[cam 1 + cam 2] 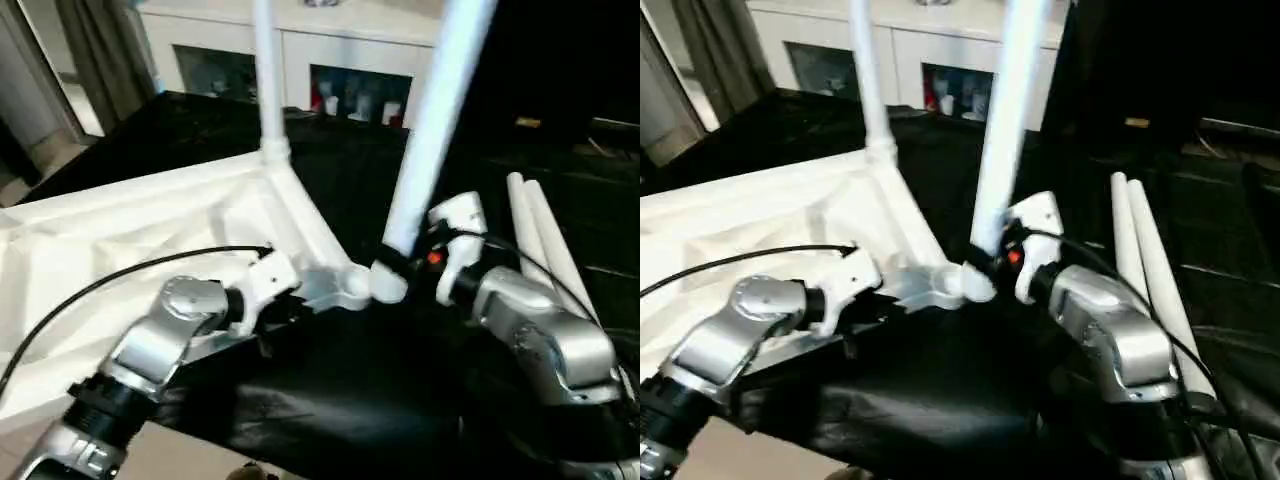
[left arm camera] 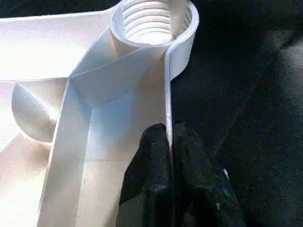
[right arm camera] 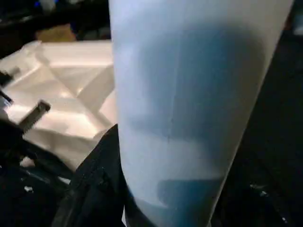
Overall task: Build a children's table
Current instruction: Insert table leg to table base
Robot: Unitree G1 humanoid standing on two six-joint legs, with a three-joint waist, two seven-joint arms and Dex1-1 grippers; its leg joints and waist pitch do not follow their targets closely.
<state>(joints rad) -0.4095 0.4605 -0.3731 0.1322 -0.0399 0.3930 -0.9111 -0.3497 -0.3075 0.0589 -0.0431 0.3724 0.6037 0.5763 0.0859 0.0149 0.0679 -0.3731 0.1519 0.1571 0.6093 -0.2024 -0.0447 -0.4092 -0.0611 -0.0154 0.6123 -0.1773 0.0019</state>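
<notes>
The right gripper [image 1: 400, 262] fingers hold a leg [image 1: 430, 135] leaning, its lower end just beside the corner socket [image 1: 352, 283]; left gripper [image 2: 169, 156] pinches the tabletop [image 1: 120, 250] rim (shut tight).

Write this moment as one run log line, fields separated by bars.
left hand shut on table top rim | right hand holds leg at empty corner socket | two legs lie aside

A black-draped tabletop [image 1: 330, 400] carries the upturned white table top [image 1: 110, 250] across its left side, and two loose white legs [image 1: 1145, 275] side by side near its right edge.
</notes>
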